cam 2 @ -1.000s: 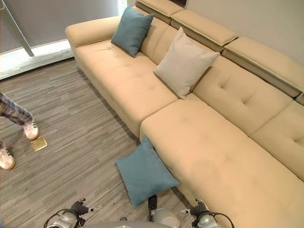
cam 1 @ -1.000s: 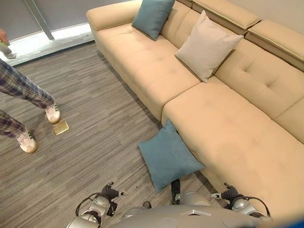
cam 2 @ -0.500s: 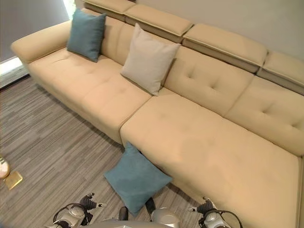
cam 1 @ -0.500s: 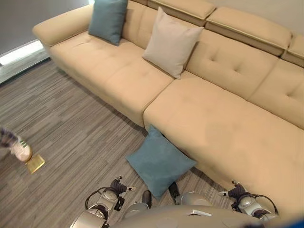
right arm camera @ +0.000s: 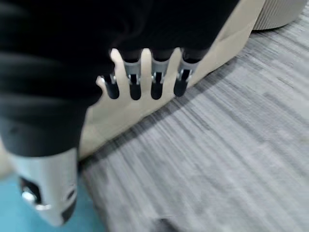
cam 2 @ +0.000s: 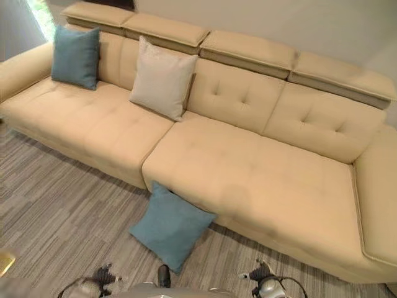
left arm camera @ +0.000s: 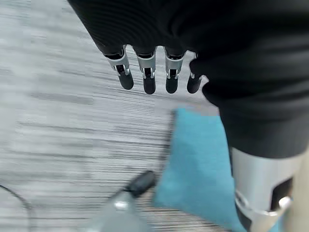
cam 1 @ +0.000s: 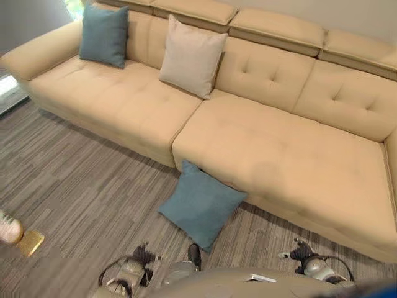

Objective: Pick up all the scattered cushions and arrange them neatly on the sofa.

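Nearest to you, your left hand [left arm camera: 149, 72] hangs above the grey striped floor [cam 1: 80, 186] with its fingers straight and slightly spread, holding nothing; a corner of the fallen teal cushion [left arm camera: 193, 164] shows just past the fingertips, apart from them. Your right hand [right arm camera: 145, 77] is the same: fingers straight and loosely parted, empty, hanging over the floor with the base of the beige sofa [right arm camera: 120, 116] beyond it.

Just ahead of you, the teal cushion [cam 1: 201, 203] lies on the floor, turned on a corner like a diamond. Its upper corner leans against the sofa's front face, right below the seam where the two seat sections meet. Neither hand touches it.

Beyond it, the sofa [cam 1: 279, 155] runs across your whole view, its long seat bare on your right half. On your left half, a light beige cushion [cam 1: 191, 57] stands propped against the backrest, near the seam between the seat sections. Farther to your left, a second teal cushion [cam 1: 103, 35] stands upright against the backrest near the armrest, well apart from the beige one.

At the low left edge of your view, a person's white shoe [cam 1: 9, 228] rests on the floor, touching or just beside a small tan square object [cam 1: 29, 243].
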You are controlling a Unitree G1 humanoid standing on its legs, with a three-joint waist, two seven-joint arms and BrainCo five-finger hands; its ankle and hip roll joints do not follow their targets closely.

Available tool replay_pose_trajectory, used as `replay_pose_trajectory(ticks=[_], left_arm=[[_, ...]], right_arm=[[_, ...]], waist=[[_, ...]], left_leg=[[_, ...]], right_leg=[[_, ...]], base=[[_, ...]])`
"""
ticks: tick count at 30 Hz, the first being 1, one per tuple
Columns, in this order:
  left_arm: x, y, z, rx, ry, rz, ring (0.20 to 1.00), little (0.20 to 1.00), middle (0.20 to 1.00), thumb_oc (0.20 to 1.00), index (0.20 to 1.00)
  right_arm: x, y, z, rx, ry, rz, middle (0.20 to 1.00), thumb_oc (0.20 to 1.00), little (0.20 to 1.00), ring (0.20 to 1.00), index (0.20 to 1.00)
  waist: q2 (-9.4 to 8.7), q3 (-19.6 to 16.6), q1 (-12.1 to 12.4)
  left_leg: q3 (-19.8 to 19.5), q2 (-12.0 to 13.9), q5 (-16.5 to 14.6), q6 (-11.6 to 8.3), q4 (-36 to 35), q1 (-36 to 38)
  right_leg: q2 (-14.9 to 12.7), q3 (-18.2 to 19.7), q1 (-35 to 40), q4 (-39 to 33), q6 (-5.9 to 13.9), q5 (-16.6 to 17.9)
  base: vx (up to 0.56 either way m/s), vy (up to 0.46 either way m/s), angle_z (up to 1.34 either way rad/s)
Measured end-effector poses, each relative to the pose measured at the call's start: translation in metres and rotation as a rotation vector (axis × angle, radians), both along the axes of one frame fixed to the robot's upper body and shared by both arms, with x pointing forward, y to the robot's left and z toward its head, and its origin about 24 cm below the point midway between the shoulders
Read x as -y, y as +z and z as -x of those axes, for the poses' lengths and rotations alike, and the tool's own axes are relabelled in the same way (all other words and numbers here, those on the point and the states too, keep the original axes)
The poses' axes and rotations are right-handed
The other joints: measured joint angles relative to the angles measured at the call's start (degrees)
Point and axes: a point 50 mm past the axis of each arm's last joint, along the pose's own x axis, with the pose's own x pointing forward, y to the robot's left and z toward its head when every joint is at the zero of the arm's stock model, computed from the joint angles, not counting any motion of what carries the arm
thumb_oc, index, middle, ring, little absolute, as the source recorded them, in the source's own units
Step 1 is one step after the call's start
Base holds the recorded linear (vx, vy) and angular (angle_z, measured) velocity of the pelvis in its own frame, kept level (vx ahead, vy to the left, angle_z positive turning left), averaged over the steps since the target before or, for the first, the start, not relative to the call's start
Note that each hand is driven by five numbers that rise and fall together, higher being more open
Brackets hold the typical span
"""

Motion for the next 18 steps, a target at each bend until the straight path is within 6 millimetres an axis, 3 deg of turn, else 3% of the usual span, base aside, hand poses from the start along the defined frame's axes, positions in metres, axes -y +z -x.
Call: replay_pose_trajectory(ticks=[1, 3, 6, 8, 9, 10, 12, 15, 16, 18], left_arm=[[0.003, -0.002, 0.005, -0.013, 0.011, 0.011, 1.000, 1.000, 1.000, 1.000, 1.000], [0.010, -0.005, 0.007, -0.024, 0.020, 0.029, 1.000, 1.000, 1.000, 1.000, 1.000], [0.012, -0.006, 0.007, -0.036, 0.025, 0.033, 1.000, 1.000, 1.000, 1.000, 1.000], [0.017, -0.008, 0.009, -0.044, 0.011, 0.042, 1.000, 1.000, 1.000, 1.000, 1.000], [0.019, -0.008, 0.007, -0.043, 0.000, 0.042, 1.000, 1.000, 1.000, 1.000, 1.000], [0.017, -0.006, 0.003, -0.034, -0.008, 0.036, 1.000, 1.000, 1.000, 1.000, 1.000], [0.014, -0.005, 0.001, -0.028, -0.008, 0.027, 1.000, 1.000, 1.000, 1.000, 1.000], [0.001, -0.001, -0.001, -0.022, -0.005, -0.007, 1.000, 1.000, 1.000, 1.000, 1.000], [0.000, -0.001, -0.001, -0.015, 0.016, -0.003, 1.000, 1.000, 1.000, 1.000, 1.000], [-0.003, -0.001, 0.003, -0.022, 0.034, -0.005, 1.000, 1.000, 1.000, 1.000, 1.000]], right_arm=[[0.004, 0.002, -0.004, 0.011, -0.003, 0.009, 1.000, 1.000, 1.000, 1.000, 1.000], [0.015, 0.007, -0.012, 0.023, -0.006, 0.043, 1.000, 1.000, 1.000, 1.000, 1.000], [0.016, 0.010, -0.022, 0.047, -0.004, 0.047, 1.000, 1.000, 1.000, 1.000, 1.000], [0.019, 0.011, -0.023, 0.053, -0.020, 0.049, 1.000, 1.000, 1.000, 1.000, 1.000], [0.022, 0.011, -0.021, 0.047, -0.033, 0.054, 1.000, 1.000, 1.000, 1.000, 1.000], [0.017, 0.011, -0.024, 0.058, -0.038, 0.037, 1.000, 1.000, 1.000, 1.000, 1.000], [0.008, 0.010, -0.027, 0.074, -0.030, 0.009, 1.000, 1.000, 1.000, 1.000, 1.000], [-0.006, 0.011, -0.040, 0.109, -0.014, -0.027, 1.000, 1.000, 1.000, 1.000, 1.000], [-0.007, 0.010, -0.035, 0.107, -0.016, -0.032, 1.000, 1.000, 1.000, 1.000, 1.000], [-0.007, 0.006, -0.026, 0.081, -0.021, -0.033, 1.000, 1.000, 1.000, 1.000, 1.000]], waist=[[-0.62, 0.5, 0.1], [0.86, 1.3, -0.7], [0.82, 2.2, -0.7], [1.91, 2.1, -0.9], [3.86, 1.5, -1.8], [3.85, 1.7, -1.4], [3.37, 2.3, -1.7], [3.37, 4.6, -1.2], [4.45, 5.8, -1.9], [4.48, 5.7, -2.4]], left_leg=[[-2.8, -1.0, -2.4, 0.14, 3.9, 0.0], [-7.8, 0.2, -4.9, -0.59, 6.0, 1.3], [-8.5, 6.3, -5.0, -0.50, 1.5, 2.8], [-8.5, 7.6, -4.6, -0.33, -3.5, 5.3], [-8.5, 6.6, -4.4, -0.18, -5.8, 7.0], [-7.5, 4.4, -2.9, 1.36, -8.9, 8.8], [-5.2, 1.6, -1.7, 3.51, -9.7, 9.1], [-0.6, -1.4, -2.3, 7.07, -9.7, 9.8], [-1.1, -1.8, -3.2, 8.53, -9.8, 11.0], [-1.4, -2.1, -3.5, 8.75, -10.1, 11.9]], right_leg=[[-0.4, 0.3, 0.1, -0.6, -0.02, 0.8], [-0.4, 0.3, 0.5, -2.4, 0.73, 2.9], [-0.2, 0.8, 0.4, -4.1, 1.07, 4.3], [-0.1, 1.1, 0.7, -5.2, 2.54, 5.0], [-0.4, 1.1, 0.5, -5.6, 3.73, 5.8], [-2.4, 3.2, -2.3, -2.6, 5.59, 5.7], [-5.5, 3.8, -5.1, 1.5, 7.05, 4.9], [-9.0, -0.2, -9.3, 7.0, 8.98, 6.8], [-6.7, -1.5, -11.5, 14.7, 8.73, 1.6], [-0.3, 1.8, -12.3, 18.2, 7.92, -1.1]], base=[[-0.03, 0.156, -0.03], [0.01, 0.241, 0.08], [0.09, 0.257, -0.04], [0.09, 0.340, -0.16], [0.05, 0.479, -0.44], [0.02, 0.491, -0.48], [-0.04, 0.255, -0.56], [0.05, 0.231, -0.71], [0.15, 0.200, -0.16], [0.11, 0.055, 0.18]])
